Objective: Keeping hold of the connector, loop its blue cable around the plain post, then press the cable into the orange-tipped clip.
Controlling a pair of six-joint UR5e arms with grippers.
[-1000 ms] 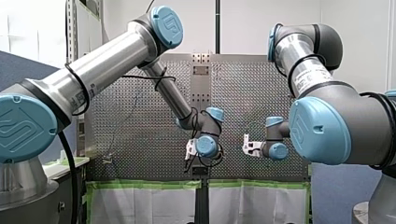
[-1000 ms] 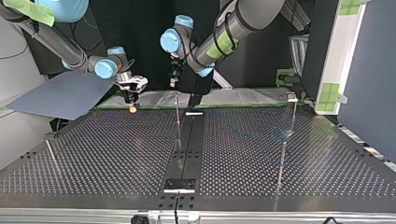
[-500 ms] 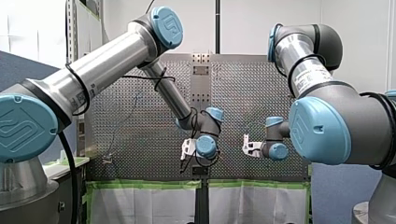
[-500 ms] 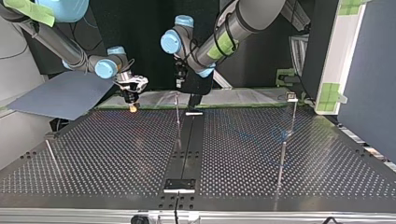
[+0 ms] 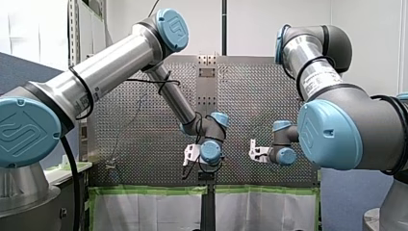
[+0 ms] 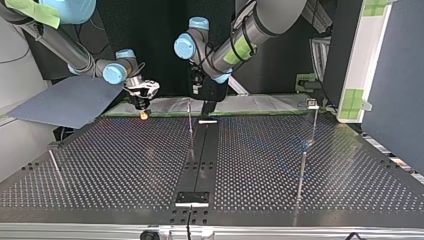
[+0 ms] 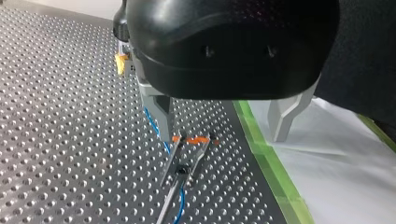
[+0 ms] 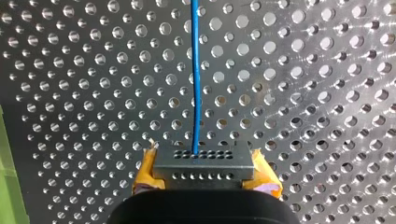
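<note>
Since a second ago my left gripper [image 7: 222,139] has slid toward the front view's left, coming over the clip; my right gripper [image 8: 203,173] has barely shifted.

Nearest in the left wrist view, the metal fingers [image 7: 161,112] stand wide apart with nothing between them. Just beyond their tips is the orange-tipped clip [image 7: 189,151], its two prongs splayed above the perforated table [image 7: 56,116]. The blue cable [image 7: 156,125] passes close behind one finger toward the prong on that finger's side. I cannot tell whether it sits between the prongs or just beside them. Farther off, my right gripper is at the cable's other end. Its own camera shows the yellow pads [image 8: 147,173] closed on the two ends of the connector [image 8: 203,158], with the cable running straight away from it. I cannot pick out the plain post with confidence.

I see three risks. The finger nearest the cable lines up almost with a prong, so a straight push could strike the prong or shove the cable outside the fork. If the cable already lies beside the clip, pressing would only pin it to the table. The pads grip just the connector's ends, so any extra pull while I press could drag it loose or slacken the loop.
</note>
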